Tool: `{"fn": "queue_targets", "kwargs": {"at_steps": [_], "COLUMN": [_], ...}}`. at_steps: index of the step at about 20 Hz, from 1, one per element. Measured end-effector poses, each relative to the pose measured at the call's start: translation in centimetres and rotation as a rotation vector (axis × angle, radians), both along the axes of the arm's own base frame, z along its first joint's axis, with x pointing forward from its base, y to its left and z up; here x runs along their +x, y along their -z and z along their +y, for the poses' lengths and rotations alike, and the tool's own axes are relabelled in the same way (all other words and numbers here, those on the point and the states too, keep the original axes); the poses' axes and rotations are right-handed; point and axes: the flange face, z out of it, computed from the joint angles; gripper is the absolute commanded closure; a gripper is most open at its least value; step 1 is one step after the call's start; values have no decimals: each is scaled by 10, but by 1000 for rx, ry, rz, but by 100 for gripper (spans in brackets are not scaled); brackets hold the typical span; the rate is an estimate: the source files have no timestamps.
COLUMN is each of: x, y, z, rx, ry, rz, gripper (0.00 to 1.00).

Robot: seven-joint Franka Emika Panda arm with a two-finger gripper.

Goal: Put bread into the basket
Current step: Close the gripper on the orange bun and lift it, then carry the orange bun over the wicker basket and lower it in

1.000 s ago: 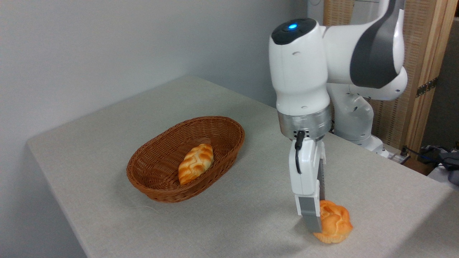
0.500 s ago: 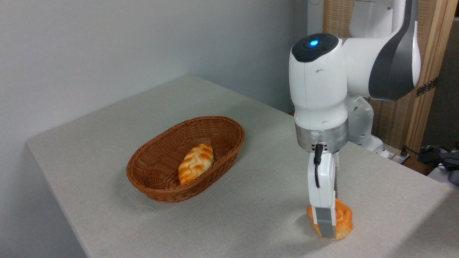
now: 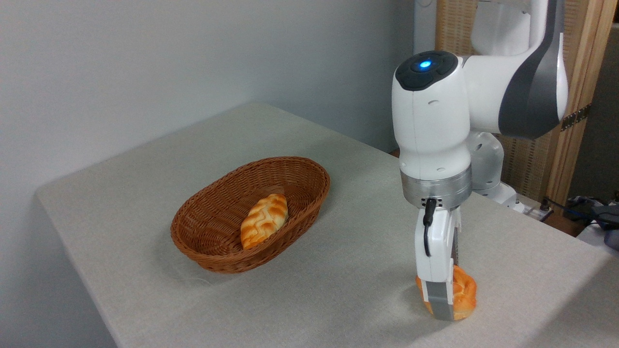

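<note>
At the near right corner of the table, the gripper is standing almost straight down over the bread, with the near finger covering the bun's front face so that orange crust is showing on both sides of it. The far finger is hiding behind the bun, so I cannot tell whether the fingers are already pressing on it or only bracketing it; going by how closely the near pad is lying against the crust, a pinch is probably under way. The bread is sitting low, at the cloth or barely off it, and the vertical approach is making sense: a lumpy round bun is offering its sides to a grip from above, and the soft cloth is leaving little room to get under it. The wrist is hanging directly above, keeping the load in line with the arm for a clean lift. Further back and to the left, well apart from the bun, the basket is lying with its long axis running diagonally, its low sloping rim giving an easy entry from above. A braided loaf is resting along its middle, so the free space for the bun is looking to be at either end of the weave.
</note>
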Motion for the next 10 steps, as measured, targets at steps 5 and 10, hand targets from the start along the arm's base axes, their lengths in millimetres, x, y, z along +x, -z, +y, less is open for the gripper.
{"fn": "queue_targets", "kwargs": {"at_steps": [5, 10], "x": [-1, -1], "y": [0, 0], "z": [3, 2], "rx": [-3, -3], "ry": [7, 7], "rz": [1, 0], "gripper": [75, 75]}}
